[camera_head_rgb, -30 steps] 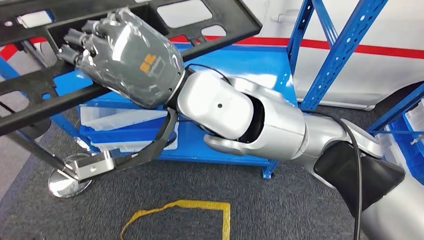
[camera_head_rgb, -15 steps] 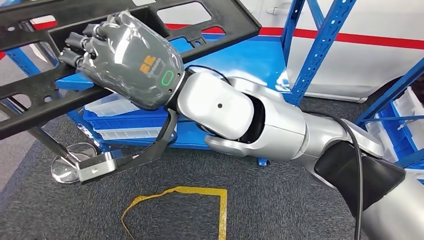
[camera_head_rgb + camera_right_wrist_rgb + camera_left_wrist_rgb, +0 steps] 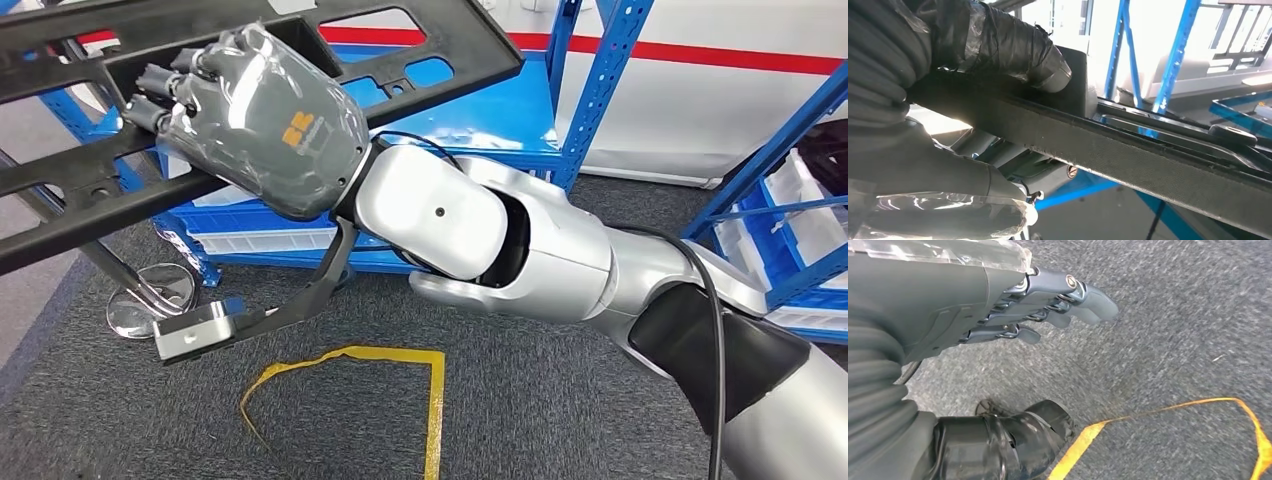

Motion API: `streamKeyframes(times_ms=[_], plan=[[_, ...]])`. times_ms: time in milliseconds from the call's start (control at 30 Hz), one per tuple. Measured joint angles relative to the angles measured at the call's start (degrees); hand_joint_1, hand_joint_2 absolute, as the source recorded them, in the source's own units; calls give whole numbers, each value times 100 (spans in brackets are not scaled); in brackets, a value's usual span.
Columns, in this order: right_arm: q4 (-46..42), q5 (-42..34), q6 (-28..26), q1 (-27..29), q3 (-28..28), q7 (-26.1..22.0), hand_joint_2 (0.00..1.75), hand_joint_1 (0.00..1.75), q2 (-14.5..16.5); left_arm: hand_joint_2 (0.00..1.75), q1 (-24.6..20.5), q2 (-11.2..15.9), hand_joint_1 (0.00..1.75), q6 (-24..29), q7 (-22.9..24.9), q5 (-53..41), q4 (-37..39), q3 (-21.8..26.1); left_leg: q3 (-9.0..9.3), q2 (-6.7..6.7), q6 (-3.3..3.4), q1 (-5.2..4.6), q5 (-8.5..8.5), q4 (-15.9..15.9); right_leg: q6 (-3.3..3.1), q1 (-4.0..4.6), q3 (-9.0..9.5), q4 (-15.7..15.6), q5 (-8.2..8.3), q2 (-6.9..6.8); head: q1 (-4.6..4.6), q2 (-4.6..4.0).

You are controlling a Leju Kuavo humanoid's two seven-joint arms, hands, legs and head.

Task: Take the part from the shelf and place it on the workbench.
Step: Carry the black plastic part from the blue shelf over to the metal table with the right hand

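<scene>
I have the right hand (image 3: 265, 120) up at the far left of the head view, its fingers (image 3: 150, 85) curled over a rail of the part (image 3: 430, 60), a long flat black frame with rectangular openings. The thumb (image 3: 1013, 47) presses on the other face of the rail, so the frame is clamped and held in the air above the carpet (image 3: 560, 400). Its long axis runs from near left to far right, the right end tilted higher, and it stretches past the left edge of my view. Behind it stands the blue shelf (image 3: 500, 110), with white trays (image 3: 270, 240) on the lower level; I can't make out what they contain. More trays (image 3: 800, 215) sit in blue racking on the right. My left hand (image 3: 998, 315) hangs over the carpet with its fingers (image 3: 1088, 300) nearly straight and slightly apart, holding nothing. Yellow tape (image 3: 400, 360) marks the floor near me
</scene>
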Motion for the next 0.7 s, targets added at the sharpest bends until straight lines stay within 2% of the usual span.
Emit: streamKeyframes(times_ms=[33, 67, 100, 133, 167, 233, 267, 300, 333, 367, 400, 467, 500, 533, 600, 633, 667, 700], plan=[[0, 0, 1, -2, -1, 0, 175, 175, -1, 175, -5, -1, 0, -2, 3, -1, 1, 0, 41, -7, 26, -21, -13, -124, 34, -2, 3, -36, 67, -6, -8, 0], [1, 0, 2, 0, -1, 0, 175, 175, -3, 175, -4, -2, 0, -3, 7, -2, 1, 0, -8, -6, 59, -14, 57, -130, 68, 2, 3, -81, 132, -8, -10, 0], [2, 0, 4, -1, -1, 0, 175, 175, -9, 175, -7, -2, 0, -4, 9, -2, 1, 0, -44, 7, 96, -4, 130, -171, 100, 4, -23, -85, 113, -3, -21, 0], [2, -1, 7, -3, 0, 1, 175, 175, -16, 175, -9, -3, 0, -4, 12, -2, 1, -1, -97, 24, 141, 8, 217, -205, 125, 9, -70, -10, -26, 1, -9, 0], [3, -1, 9, -3, 1, 1, 175, 175, -23, 175, -10, -5, 0, -4, 14, -2, 1, -1, -166, 41, 182, 20, 314, -234, 144, 13, -137, 186, -289, 3, 5, 0], [3, -1, 10, -1, 1, 0, 175, 175, -29, 175, -10, -8, 0, -4, 15, -2, 1, -2, -343, 55, 230, 10, 473, -228, 159, 5, -269, 862, -916, 4, 29, 0], [3, -1, 10, 4, 1, 0, 175, 175, -32, 175, -9, -9, 0, -5, 18, -2, 1, -2, -443, 58, 234, 5, 543, -211, 166, 3, -306, 1226, -1079, 3, 32, 0], [3, -2, 10, 10, 1, 0, 175, 175, -34, 175, -9, -9, 0, -9, 21, -2, 1, -2, -542, 59, 232, 3, 604, -190, 171, 2, -290, 1477, -1087, 3, 33, 0], [3, -1, 10, 17, 1, 1, 175, 175, -38, 175, -8, -10, 0, -14, 27, -1, 1, -2, -648, 60, 226, 1, 664, -162, 171, 1, -201, 1581, -980, 3, 36, 0], [3, -1, 9, 20, 1, 1, 175, 175, -40, 175, -7, -11, 0, -20, 34, -1, 1, -2, -748, 59, 215, 1, 716, -126, 161, 1, -9, 1472, -824, 3, 38, 0], [3, -1, 7, 19, 1, 0, 175, 175, -42, 175, -6, -13, 0, -25, 39, 0, 1, -2, -835, 57, 199, 2, 759, -85, 141, 3, 267, 1186, -731, 6, 41, 0], [3, 0, 2, 8, 1, -1, 175, 175, -38, 175, -4, -21, 0, -30, 47, 1, 1, -2, -963, 48, 147, -7, 834, -17, 102, 28, 852, 410, -836, 12, 43, 0], [3, 1, -1, 1, 0, -1, 175, 175, -37, 175, -1, -25, 0, -30, 50, 0, 1, -2, -992, 45, 114, -8, 880, -11, 86, 44, 1014, 143, -925, 15, 47, 0], [3, 1, -1, -2, -1, 0, 175, 175, -35, 175, 3, -28, 0, -31, 52, 0, 1, -2, -1013, 42, 76, -6, 937, -23, 74, 64, 1077, -6, -968, 15, 52, 0], [6, 2, -1, 0, 2, -1, 175, 175, -34, 175, 21, -33, 0, -30, 57, 2, 2, -3, -1058, 33, 2, 9, 989, -50, 15, 51, 1010, -79, -865, 4, 64, 0], [8, 2, -1, 1, 4, -2, 175, 175, -32, 175, 30, -37, 0, -29, 58, 3, 3, -3, -1111, 27, -31, 16, 885, 15, -28, 39, 961, -105, -801, -5, 65, 0], [9, 2, -1, 1, 6, -2, 175, 175, -30, 175, 38, -40, 0, -30, 58, 3, 3, -4, -1183, 22, -59, 24, 677, 182, -69, 20, 898, -127, -728, -13, 62, 0], [10, 3, -1, 1, 8, -1, 175, 175, -28, 175, 40, -45, 0, -34, 59, 1, 3, -4, -1268, 20, -85, 36, 392, 462, -95, 16, 825, -130, -658, -18, 59, 0]])
